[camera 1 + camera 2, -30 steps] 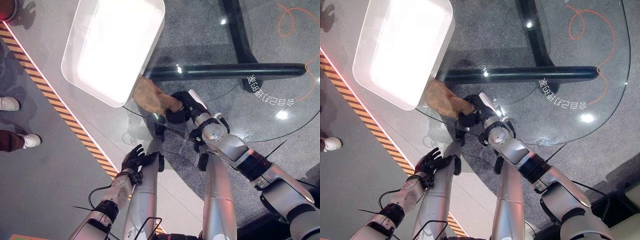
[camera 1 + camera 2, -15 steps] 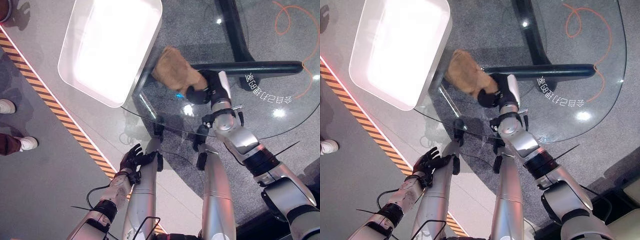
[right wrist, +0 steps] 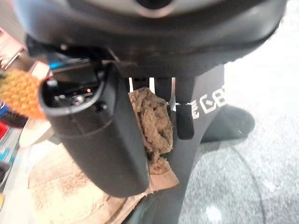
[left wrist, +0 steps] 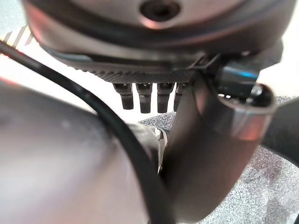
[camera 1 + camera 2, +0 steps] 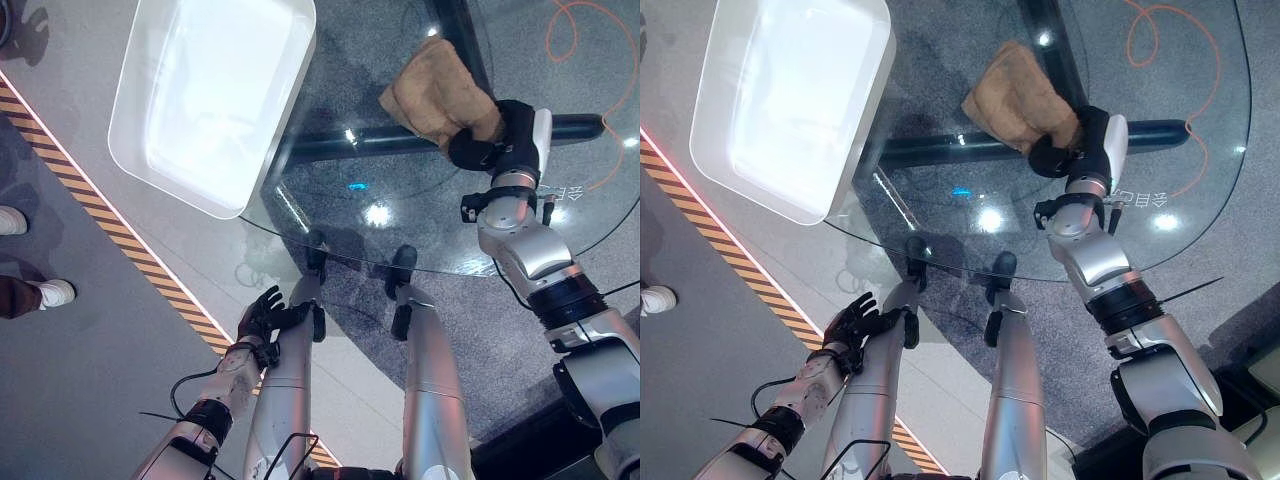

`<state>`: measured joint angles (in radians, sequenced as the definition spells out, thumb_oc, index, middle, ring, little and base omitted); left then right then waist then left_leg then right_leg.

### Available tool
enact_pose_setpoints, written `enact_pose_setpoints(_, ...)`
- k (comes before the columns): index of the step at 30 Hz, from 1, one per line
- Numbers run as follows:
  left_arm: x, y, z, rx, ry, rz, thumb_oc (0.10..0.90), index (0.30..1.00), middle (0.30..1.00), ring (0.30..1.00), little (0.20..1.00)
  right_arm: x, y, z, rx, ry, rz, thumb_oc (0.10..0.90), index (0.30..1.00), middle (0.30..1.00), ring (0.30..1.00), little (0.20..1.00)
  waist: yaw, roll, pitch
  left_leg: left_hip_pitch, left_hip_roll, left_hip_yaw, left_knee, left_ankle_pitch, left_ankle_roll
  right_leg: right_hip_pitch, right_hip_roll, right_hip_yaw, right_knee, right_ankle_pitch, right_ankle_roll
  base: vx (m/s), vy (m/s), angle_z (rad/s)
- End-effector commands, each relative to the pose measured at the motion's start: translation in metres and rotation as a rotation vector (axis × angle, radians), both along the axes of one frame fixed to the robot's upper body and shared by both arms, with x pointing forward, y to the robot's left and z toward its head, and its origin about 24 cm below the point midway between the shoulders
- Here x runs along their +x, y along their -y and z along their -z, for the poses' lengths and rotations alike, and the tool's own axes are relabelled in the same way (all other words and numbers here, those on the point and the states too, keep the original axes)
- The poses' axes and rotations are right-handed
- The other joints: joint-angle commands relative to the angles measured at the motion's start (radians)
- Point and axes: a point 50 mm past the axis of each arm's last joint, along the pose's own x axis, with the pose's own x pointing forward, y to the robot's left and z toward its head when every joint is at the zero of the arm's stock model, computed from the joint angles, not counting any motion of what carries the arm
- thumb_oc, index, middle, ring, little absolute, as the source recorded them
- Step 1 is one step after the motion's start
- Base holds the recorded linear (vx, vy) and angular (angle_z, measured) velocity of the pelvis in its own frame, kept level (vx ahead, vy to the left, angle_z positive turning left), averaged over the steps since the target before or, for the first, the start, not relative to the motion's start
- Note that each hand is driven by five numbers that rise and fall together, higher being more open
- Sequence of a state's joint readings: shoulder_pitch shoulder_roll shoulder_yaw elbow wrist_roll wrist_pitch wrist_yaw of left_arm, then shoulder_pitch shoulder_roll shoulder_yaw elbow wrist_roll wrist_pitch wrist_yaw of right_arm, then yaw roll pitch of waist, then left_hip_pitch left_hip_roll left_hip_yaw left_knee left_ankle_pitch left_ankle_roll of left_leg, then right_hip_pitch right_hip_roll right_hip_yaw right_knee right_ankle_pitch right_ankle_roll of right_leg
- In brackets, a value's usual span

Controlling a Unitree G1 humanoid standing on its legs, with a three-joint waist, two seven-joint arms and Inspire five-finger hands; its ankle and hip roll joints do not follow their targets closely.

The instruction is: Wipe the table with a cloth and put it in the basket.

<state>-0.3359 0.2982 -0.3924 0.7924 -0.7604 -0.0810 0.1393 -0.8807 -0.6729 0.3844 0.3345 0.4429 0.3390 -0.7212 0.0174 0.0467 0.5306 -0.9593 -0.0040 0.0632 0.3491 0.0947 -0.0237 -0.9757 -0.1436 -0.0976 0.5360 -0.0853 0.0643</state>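
A tan cloth [image 5: 432, 98] lies on the round glass table [image 5: 420, 230], bunched under my right hand [image 5: 492, 140]. That hand's fingers and thumb are curled round the cloth [image 3: 152, 123], as the right wrist view shows from close. The white basket [image 5: 205, 95] stands on the table's left edge, apart from the cloth. My left hand [image 5: 266, 316] hangs low below the table's near rim, fingers [image 4: 142, 95] relaxed and holding nothing.
A dark table frame [image 5: 400, 140] runs under the glass. An orange line printed on the glass curls at the far right. A striped yellow-black floor line [image 5: 130, 235] runs diagonally at left. A person's white shoes [image 5: 35, 295] stand at the left edge.
My right hand has swept the cloth across the glass from beside the basket to the middle of the table. The left hand has stayed put.
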Motion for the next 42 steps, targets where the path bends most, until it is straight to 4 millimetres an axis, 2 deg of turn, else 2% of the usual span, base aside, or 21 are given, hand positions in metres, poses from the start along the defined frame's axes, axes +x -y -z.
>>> enact_pose_setpoints(1,-0.069,-0.003,0.052,-0.01,-0.218,-0.023,0.8,0.9,0.9,0.9,0.9,-0.025,0.074,-0.006,0.046,0.096,0.341,0.1,0.3,0.3,0.3,0.2,-0.018,0.019,-0.011,0.009,-0.03,0.04,0.14,-0.206,0.013,-0.026,0.06,-0.025,-0.118,0.117,0.015,0.0,-0.011,-0.06)
enact_pose_setpoints(9,-0.07,-0.005,0.051,-0.007,-0.212,-0.035,0.8,0.9,0.9,0.9,0.9,-0.042,0.105,0.008,0.22,0.192,0.501,0.1,0.3,0.3,0.3,0.2,-0.03,0.019,-0.011,0.008,-0.032,0.041,0.134,-0.208,0.015,-0.022,0.066,-0.018,-0.133,0.124,0.018,-0.01,-0.015,-0.05)
enact_pose_setpoints(10,-0.063,-0.005,0.046,-0.008,-0.188,-0.037,0.8,0.9,0.9,0.9,0.9,-0.045,0.109,0.003,0.255,0.238,0.518,0.1,0.3,0.3,0.3,0.2,-0.036,0.017,-0.011,-0.028,-0.038,0.049,0.123,-0.174,0.021,-0.054,0.061,-0.021,-0.152,0.157,0.011,-0.01,-0.006,-0.04)
enact_pose_setpoints(11,-0.07,-0.006,0.05,-0.007,-0.208,-0.037,0.8,0.9,0.9,0.9,0.9,-0.047,0.111,0.01,0.269,0.234,0.529,0.1,0.3,0.3,0.3,0.2,-0.032,0.021,-0.011,0.008,-0.035,0.04,0.131,-0.209,0.016,-0.022,0.069,-0.015,-0.138,0.125,0.019,-0.02,-0.007,-0.04)
enact_pose_setpoints(13,-0.062,-0.006,0.045,-0.007,-0.184,-0.039,0.8,0.9,0.9,0.9,0.9,-0.048,0.112,0.004,0.306,0.291,0.532,0.1,0.3,0.3,0.3,0.2,-0.037,0.019,-0.011,-0.029,-0.04,0.048,0.12,-0.173,0.022,-0.052,0.063,-0.019,-0.157,0.159,0.012,-0.01,-0.009,-0.04)
enact_pose_setpoints(14,-0.068,-0.006,0.049,-0.006,-0.203,-0.039,0.8,0.9,0.9,0.9,0.9,-0.048,0.112,0.01,0.303,0.277,0.535,0.1,0.3,0.3,0.3,0.2,-0.033,0.021,-0.011,0.003,-0.037,0.04,0.128,-0.205,0.017,-0.024,0.069,-0.014,-0.143,0.128,0.02,-0.06,-0.013,-0.05)
enact_pose_setpoints(15,-0.061,-0.006,0.044,-0.007,-0.183,-0.038,0.8,0.9,0.9,0.9,0.9,-0.048,0.112,0.002,0.315,0.315,0.527,0.1,0.3,0.3,0.3,0.2,-0.038,0.019,-0.011,-0.026,-0.043,0.047,0.116,-0.172,0.022,-0.049,0.064,-0.019,-0.161,0.161,0.013,-0.01,-0.007,-0.05)
enact_pose_setpoints(16,-0.06,-0.005,0.044,-0.008,-0.183,-0.035,0.8,0.9,0.9,0.9,0.9,-0.049,0.11,0.0,0.324,0.332,0.519,0.1,0.3,0.3,0.3,0.2,-0.038,0.019,-0.011,-0.024,-0.044,0.047,0.115,-0.171,0.023,-0.049,0.064,-0.019,-0.161,0.161,0.013,-0.01,-0.006,-0.04)
enact_pose_setpoints(17,-0.066,-0.005,0.048,-0.008,-0.202,-0.034,0.8,0.9,0.9,0.9,0.9,-0.049,0.109,0.005,0.321,0.317,0.52,0.1,0.3,0.3,0.3,0.2,-0.034,0.022,-0.011,0.008,-0.04,0.039,0.123,-0.203,0.018,-0.02,0.07,-0.014,-0.147,0.131,0.021,-0.01,-0.003,-0.03)
enact_pose_setpoints(18,-0.06,-0.004,0.044,-0.011,-0.183,-0.031,0.8,0.9,0.9,0.9,0.9,-0.048,0.107,-0.003,0.332,0.351,0.505,0.1,0.3,0.3,0.3,0.2,-0.038,0.02,-0.011,-0.021,-0.045,0.048,0.111,-0.169,0.023,-0.046,0.066,-0.019,-0.165,0.161,0.012,0.04,0.005,-0.03)
enact_pose_setpoints(19,-0.067,-0.004,0.048,-0.012,-0.202,-0.031,0.8,0.9,0.9,0.9,0.9,-0.048,0.106,0.002,0.328,0.337,0.504,0.1,0.3,0.3,0.3,0.2,-0.034,0.023,-0.011,0.012,-0.042,0.039,0.118,-0.201,0.018,-0.017,0.072,-0.014,-0.152,0.13,0.02,0.0,0.0,0.0)
enact_pose_setpoints(21,-0.059,-0.002,0.044,-0.016,-0.183,-0.027,0.8,0.9,0.9,0.9,0.9,-0.046,0.1,-0.008,0.33,0.37,0.478,0.1,0.3,0.3,0.3,0.2,-0.035,0.021,-0.011,-0.021,-0.045,0.046,0.111,-0.168,0.022,-0.044,0.066,-0.019,-0.165,0.158,0.011,-0.03,-0.002,-0.01)
enact_pose_setpoints(24,-0.059,-0.001,0.044,-0.016,-0.183,-0.026,0.8,0.9,0.9,0.9,0.9,-0.044,0.096,-0.01,0.301,0.363,0.449,0.1,0.3,0.3,0.3,0.2,-0.034,0.02,-0.011,-0.021,-0.045,0.045,0.11,-0.167,0.021,-0.043,0.065,-0.02,-0.166,0.158,0.011,-0.02,-0.002,-0.01)
enact_pose_setpoints(25,-0.058,0.001,0.043,-0.019,-0.18,-0.026,0.8,0.9,0.9,0.9,0.9,-0.04,0.084,-0.019,0.235,0.352,0.407,0.1,0.3,0.3,0.3,0.2,-0.032,0.02,-0.011,-0.02,-0.046,0.045,0.105,-0.164,0.021,-0.043,0.065,-0.021,-0.17,0.157,0.01,0.0,0.0,0.0)
enact_pose_setpoints(31,-0.065,0.0,0.048,-0.021,-0.203,-0.028,0.8,0.9,0.9,0.9,0.9,-0.037,0.07,-0.021,0.199,0.338,0.344,0.1,0.3,0.3,0.3,0.2,-0.024,0.022,-0.011,0.02,-0.042,0.037,0.107,-0.194,0.014,-0.007,0.07,-0.018,-0.154,0.121,0.018,0.02,0.01,0.0)
enact_pose_setpoints(32,-0.058,0.0,0.044,-0.021,-0.185,-0.028,0.8,0.9,0.9,0.9,0.9,-0.035,0.065,-0.029,0.186,0.355,0.314,0.1,0.3,0.3,0.3,0.2,-0.026,0.019,-0.011,-0.012,-0.047,0.045,0.098,-0.161,0.02,-0.036,0.064,-0.025,-0.168,0.152,0.011,-0.06,0.01,0.02)
enact_pose_setpoints(35,-0.058,0.001,0.044,-0.02,-0.189,-0.03,0.8,0.9,0.9,0.9,0.9,-0.032,0.056,-0.033,0.144,0.343,0.268,0.1,0.3,0.3,0.3,0.2,-0.023,0.018,-0.011,-0.009,-0.049,0.044,0.095,-0.16,0.02,-0.034,0.064,-0.027,-0.169,0.151,0.011,0.0,0.012,0.02)
enact_pose_setpoints(37,-0.065,0.001,0.049,-0.02,-0.21,-0.028,0.8,0.9,0.9,0.9,0.9,-0.029,0.05,-0.028,0.107,0.299,0.226,0.1,0.3,0.3,0.3,0.2,-0.017,0.021,-0.011,0.024,-0.046,0.035,0.103,-0.192,0.014,-0.004,0.068,-0.023,-0.154,0.118,0.018,0.02,0.013,0.03)
enact_pose_setpoints(38,-0.059,0.001,0.045,-0.02,-0.19,-0.028,0.8,0.9,0.9,0.9,0.9,-0.028,0.043,-0.034,0.074,0.3,0.182,0.1,0.3,0.3,0.3,0.2,-0.02,0.018,-0.011,-0.011,-0.05,0.042,0.097,-0.159,0.019,-0.035,0.062,-0.03,-0.165,0.149,0.01,-0.05,0.007,0.03)
enact_pose_setpoints(41,-0.059,0.001,0.045,-0.026,-0.186,-0.029,0.8,0.9,0.9,0.9,0.9,-0.024,0.027,-0.031,0.0,0.247,0.091,0.1,0.3,0.3,0.3,0.2,-0.018,0.018,-0.011,-0.014,-0.05,0.044,0.099,-0.158,0.019,-0.04,0.061,-0.031,-0.16,0.147,0.009,0.0,0.023,0.03)
enact_pose_setpoints(42,-0.065,0.002,0.049,-0.027,-0.205,-0.027,0.8,0.9,0.9,0.9,0.9,-0.022,0.02,-0.019,-0.019,0.191,0.053,0.1,0.3,0.3,0.3,0.2,-0.012,0.021,-0.011,0.022,-0.046,0.037,0.107,-0.193,0.014,-0.009,0.066,-0.027,-0.145,0.113,0.017,0.05,0.025,0.05)
